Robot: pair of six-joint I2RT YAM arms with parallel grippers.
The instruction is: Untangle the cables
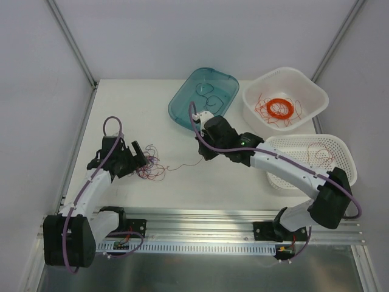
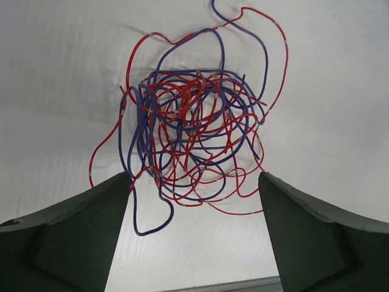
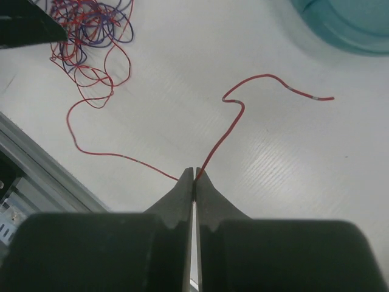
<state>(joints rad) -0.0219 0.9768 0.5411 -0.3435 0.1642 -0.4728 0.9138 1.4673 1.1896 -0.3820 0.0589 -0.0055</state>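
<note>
Right end effector point(image 3: 194, 175) pinches one red strand point(image 3: 234, 121) low over open table point(image 3: 285, 176); my left end effector point(image 2: 194, 177) hangs spread over the cables point(image 2: 188, 121), bare table all around them.

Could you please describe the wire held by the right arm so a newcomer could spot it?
On the white table, between the teal tray and the tangled wire wad, one red wire trails out alone. Unlike the knotted rest, it is pinched in the right fingers.
</note>
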